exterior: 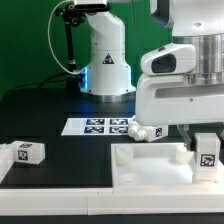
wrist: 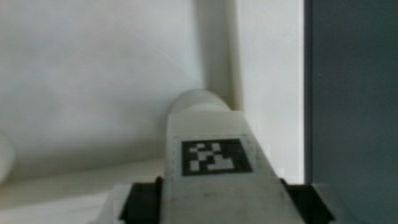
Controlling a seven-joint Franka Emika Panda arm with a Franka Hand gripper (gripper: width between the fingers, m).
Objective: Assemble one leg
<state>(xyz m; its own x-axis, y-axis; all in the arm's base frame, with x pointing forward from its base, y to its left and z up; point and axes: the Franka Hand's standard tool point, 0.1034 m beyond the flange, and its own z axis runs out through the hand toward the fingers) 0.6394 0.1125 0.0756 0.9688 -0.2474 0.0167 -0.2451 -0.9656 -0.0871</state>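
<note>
Gripper point(exterior: 205, 140) pinches one leg point(wrist: 215, 140) tight and holds it right over the panel point(exterior: 150, 163), at a corner. Leg looks not fixed in yet. Other legs point(exterior: 27, 152) lie beside the panel

Exterior view: gripper point(exterior: 205, 140) cut off by right edge, one fingertip visible at leg's left side. Wrist view: blurred; leg point(wrist: 214, 150) base cropped.

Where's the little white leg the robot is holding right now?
The leg sits in the pincer at the exterior view's right, just above the panel.
</note>
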